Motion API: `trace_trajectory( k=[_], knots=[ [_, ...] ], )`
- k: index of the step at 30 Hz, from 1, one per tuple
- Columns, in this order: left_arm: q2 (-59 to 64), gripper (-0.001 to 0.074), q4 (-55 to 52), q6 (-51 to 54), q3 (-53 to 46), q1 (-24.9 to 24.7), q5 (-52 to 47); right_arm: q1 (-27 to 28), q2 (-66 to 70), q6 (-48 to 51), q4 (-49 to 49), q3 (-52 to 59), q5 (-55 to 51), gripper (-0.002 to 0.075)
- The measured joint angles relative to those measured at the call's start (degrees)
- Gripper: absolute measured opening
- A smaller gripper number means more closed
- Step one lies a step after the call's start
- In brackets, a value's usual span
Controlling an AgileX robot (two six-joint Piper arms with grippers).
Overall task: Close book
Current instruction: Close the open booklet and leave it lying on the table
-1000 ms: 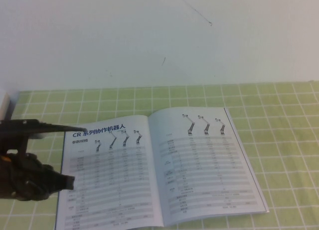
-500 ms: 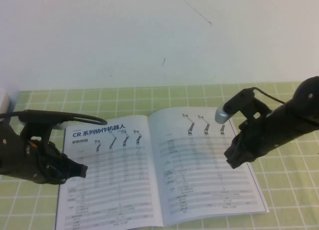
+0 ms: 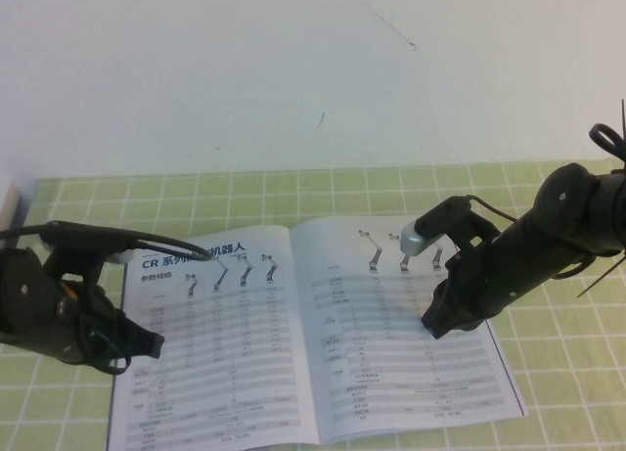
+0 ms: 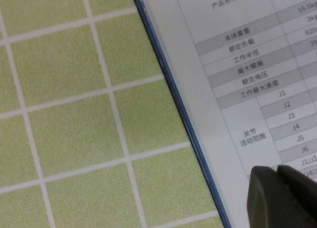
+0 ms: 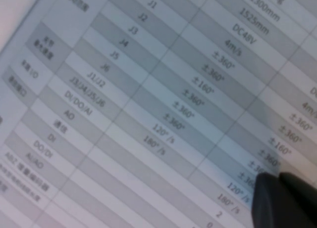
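You needed one cover hooked: left end effector [image 3: 149, 345] hung at the book [image 3: 293, 358] edge nearest the tabletop's [image 3: 567, 206] left, right end effector [image 3: 432, 326] above the other page, both pinched together.

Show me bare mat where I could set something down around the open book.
Free: green checked mat between the open book and the wall, and right of the book's near corner. Crowded: left gripper at the book's left edge, right gripper over its right page.

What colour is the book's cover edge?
Cover edge: blue, best in left wrist view. Left gripper near it; right gripper over the right page.
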State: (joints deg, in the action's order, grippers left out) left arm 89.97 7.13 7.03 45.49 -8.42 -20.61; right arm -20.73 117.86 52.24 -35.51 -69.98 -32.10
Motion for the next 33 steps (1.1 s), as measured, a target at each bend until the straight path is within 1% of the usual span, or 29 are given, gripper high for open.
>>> trace_trajectory(
  k=[4, 9, 14, 21, 25, 28, 33],
  knots=[
    [1.5, -0.0004, -3.7, -4.0, 0.1, 0.0, 0.0, 0.1, 0.3, -1.2, 0.0, -0.4, -0.8, -0.0003],
    [5.5, -0.0004, -12.6, -12.7, 2.1, 0.0, -2.6, 0.2, 0.3, -1.5, 0.2, -0.5, -0.9, -0.0003],
    [9.8, -0.0004, -16.0, -14.7, 6.3, 0.0, -7.9, 0.2, 0.4, -1.7, 0.4, -0.5, -0.9, -0.0003],
    [13.6, -0.0004, -14.5, -14.9, 9.9, -0.1, -11.7, 0.3, 0.4, -3.1, 0.5, -0.5, -0.9, -0.0003],
    [14.2, -0.0004, -11.3, -10.8, 10.4, -1.1, -12.0, 0.3, 0.5, -3.2, 0.5, -0.5, -1.1, -0.0003],
    [14.6, -0.0004, -10.2, -8.7, 11.2, -3.4, -12.3, 0.3, 0.5, -3.3, 0.5, -0.5, -1.1, -0.0003],
    [15.1, -0.0004, -5.4, -7.0, 13.5, -8.9, -12.3, 0.3, 0.5, -3.4, 0.5, -0.5, -1.1, -0.0003]
  ],
)
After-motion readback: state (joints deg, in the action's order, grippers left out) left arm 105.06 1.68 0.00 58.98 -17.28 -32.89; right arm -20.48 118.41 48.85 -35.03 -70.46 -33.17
